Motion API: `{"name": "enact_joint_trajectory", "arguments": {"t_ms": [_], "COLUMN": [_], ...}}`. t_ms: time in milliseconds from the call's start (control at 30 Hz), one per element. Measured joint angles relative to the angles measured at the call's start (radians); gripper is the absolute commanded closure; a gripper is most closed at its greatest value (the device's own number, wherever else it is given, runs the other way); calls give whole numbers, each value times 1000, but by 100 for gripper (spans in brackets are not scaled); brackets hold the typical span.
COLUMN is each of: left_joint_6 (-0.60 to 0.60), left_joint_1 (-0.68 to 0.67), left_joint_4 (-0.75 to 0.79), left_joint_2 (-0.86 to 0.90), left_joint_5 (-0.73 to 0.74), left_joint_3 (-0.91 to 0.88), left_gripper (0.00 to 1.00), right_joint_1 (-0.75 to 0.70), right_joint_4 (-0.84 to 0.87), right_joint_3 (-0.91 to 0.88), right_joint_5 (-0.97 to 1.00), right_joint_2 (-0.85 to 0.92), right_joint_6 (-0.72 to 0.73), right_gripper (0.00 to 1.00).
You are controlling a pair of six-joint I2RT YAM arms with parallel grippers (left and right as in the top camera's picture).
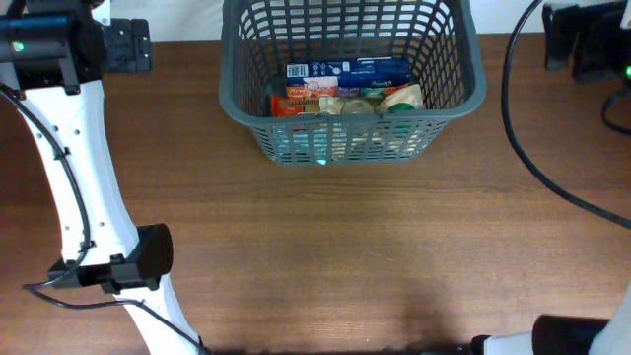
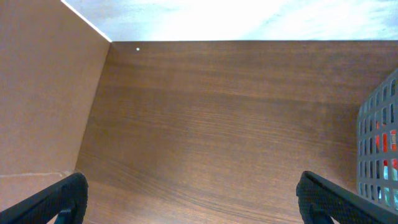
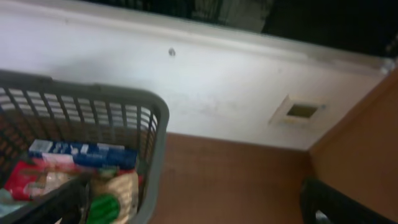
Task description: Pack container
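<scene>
The container, a large dark grey lattice basket (image 1: pixel 350 94), stands at the back middle of the table. It holds a blue box (image 1: pixel 347 70), an orange-red packet (image 1: pixel 296 102) and a beige bag with green print (image 1: pixel 394 99). My left gripper (image 2: pixel 193 193) is open and empty over bare wood, with the basket wall (image 2: pixel 380 146) at its right edge. My right gripper (image 3: pixel 193 202) is open and empty high above the table's right side, well to the right of the basket. Both grippers' fingers show in the overhead view.
The white left arm (image 1: pixel 74 187) runs down the table's left side. The right arm (image 1: pixel 552 337) enters at the bottom right, and black cables (image 1: pixel 552 177) lie across the right side. A white wall (image 3: pixel 217 93) stands behind the table.
</scene>
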Motion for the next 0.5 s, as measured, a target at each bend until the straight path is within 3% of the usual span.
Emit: {"name": "enact_joint_trajectory", "arguments": {"t_ms": [100,233,400,500], "left_joint_6": [0,0,0,-1], "left_joint_1": [0,0,0,0], "left_joint_4": [0,0,0,-4], "left_joint_2": [0,0,0,0], "left_joint_5": [0,0,1,4], "left_joint_3": [0,0,0,0], "left_gripper": [1,1,1,1], "right_joint_1": [-1,-2,-3,-3], "right_joint_4": [45,182,447,633], "right_joint_3": [-167,-534,-1071,-1479], "right_joint_5": [28,49,12,-58], "right_joint_2": [-103,-381,-834,-1147], "right_joint_6": [0,1,1,2], "right_gripper": [1,1,1,1]}}
